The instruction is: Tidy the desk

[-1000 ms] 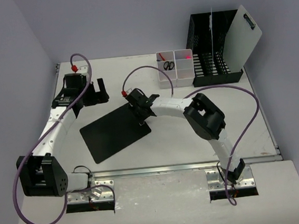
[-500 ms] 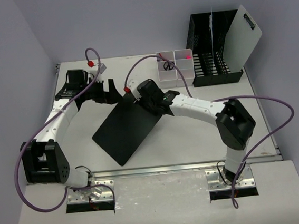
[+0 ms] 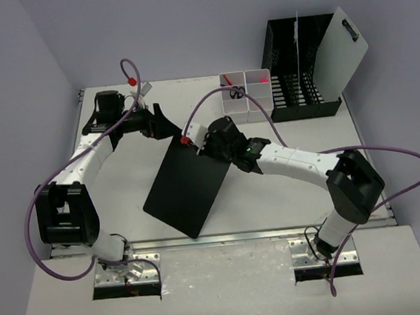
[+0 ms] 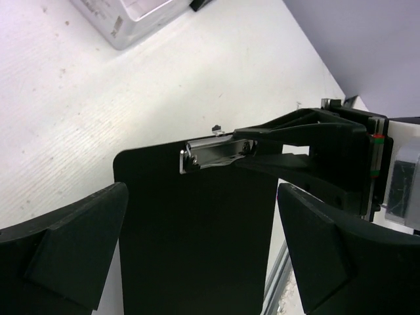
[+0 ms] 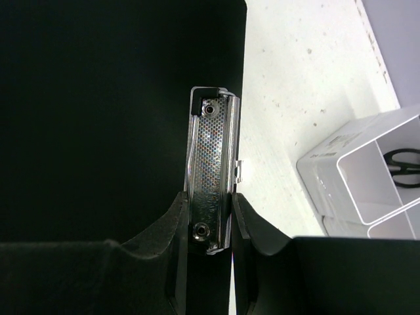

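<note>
Top external view, near to far. Both arm bases are seen at the near edge, where a metal rail (image 3: 225, 238) runs along the bench (image 3: 289, 202). The bench is an off-white rectangle that fills most of the view. Its long axis appears to run left to right, with the railed long edge turned toward the arms.

A black clipboard (image 3: 187, 193) is seen over the middle of the bench. Its long axis is skewed, running from near left to far right, with the clip end pointing away. Whether its near edge rests on the surface cannot be told.

The metal clip (image 5: 211, 174) is pinched between the fingers of the right hand (image 3: 207, 144), which is closed narrowly on it. This is confirmed in the right wrist view.

Just beyond and to the left, the left hand (image 3: 164, 125) is spread wide and holds nothing. In the left wrist view the clip end is framed between its fingers (image 4: 72, 243).

Farther back, white compartment bins (image 3: 247, 94) containing scissors (image 3: 237, 91) are placed right of centre. A black mesh file rack (image 3: 302, 67) occupies the far right corner, and a white clipboard (image 3: 341, 52) is leaned against its right side.
</note>
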`<state>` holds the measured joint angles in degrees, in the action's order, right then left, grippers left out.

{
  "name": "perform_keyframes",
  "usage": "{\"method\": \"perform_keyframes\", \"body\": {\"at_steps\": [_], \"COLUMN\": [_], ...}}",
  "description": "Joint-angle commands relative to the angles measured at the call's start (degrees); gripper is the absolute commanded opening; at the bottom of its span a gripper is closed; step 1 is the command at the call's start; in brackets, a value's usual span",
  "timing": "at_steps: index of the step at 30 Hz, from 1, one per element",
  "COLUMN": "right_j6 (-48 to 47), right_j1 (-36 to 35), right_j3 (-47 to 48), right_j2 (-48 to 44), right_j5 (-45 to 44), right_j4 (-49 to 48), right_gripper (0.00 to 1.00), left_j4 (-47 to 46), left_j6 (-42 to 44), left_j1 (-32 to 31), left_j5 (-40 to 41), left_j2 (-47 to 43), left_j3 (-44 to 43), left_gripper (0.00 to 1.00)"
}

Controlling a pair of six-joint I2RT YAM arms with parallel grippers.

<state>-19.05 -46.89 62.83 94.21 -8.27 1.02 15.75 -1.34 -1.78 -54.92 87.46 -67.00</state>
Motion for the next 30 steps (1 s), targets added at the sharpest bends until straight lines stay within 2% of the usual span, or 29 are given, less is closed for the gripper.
{"method": "perform_keyframes", "body": {"at_steps": [1,10,16,21,22,30], "right_j6": [-3.0,-4.5,-5.5,-5.4,-5.5,-5.5], "right_j1": [0.1,0.1,0.1,0.0,0.1,0.1], "right_j3": [-0.1,0.2,0.3,0.4,0.3,-0.2], "right_j2": [-4.1,-5.5,-5.9,-5.8,-5.9,-5.9], "right_j5": [2.9,3.9,4.4,4.3,4.3,4.0], "right_j4": [-8.4,-9.5,-9.9,-9.2,-9.2,-8.8], "right_gripper": [0.01,0.01,0.01,0.01,0.01,0.01], "left_j4": [-6.1,-9.3,-12.8,-14.6,-17.1,-18.1], "left_j6": [-0.9,-0.9,-2.1,-1.7,-2.3,-1.5], "left_j1": [0.7,0.6,0.6,1.7,1.7,4.3], "left_j5": [-6.2,-6.0,-16.0,-11.7,-11.6,-11.1], "left_j2": [1.7,6.5,9.0,8.3,7.9,3.3], "left_j3": [0.0,-0.2,-0.4,0.6,1.1,0.8], "left_gripper": [0.95,0.93,0.87,0.91,0.91,0.94]}}
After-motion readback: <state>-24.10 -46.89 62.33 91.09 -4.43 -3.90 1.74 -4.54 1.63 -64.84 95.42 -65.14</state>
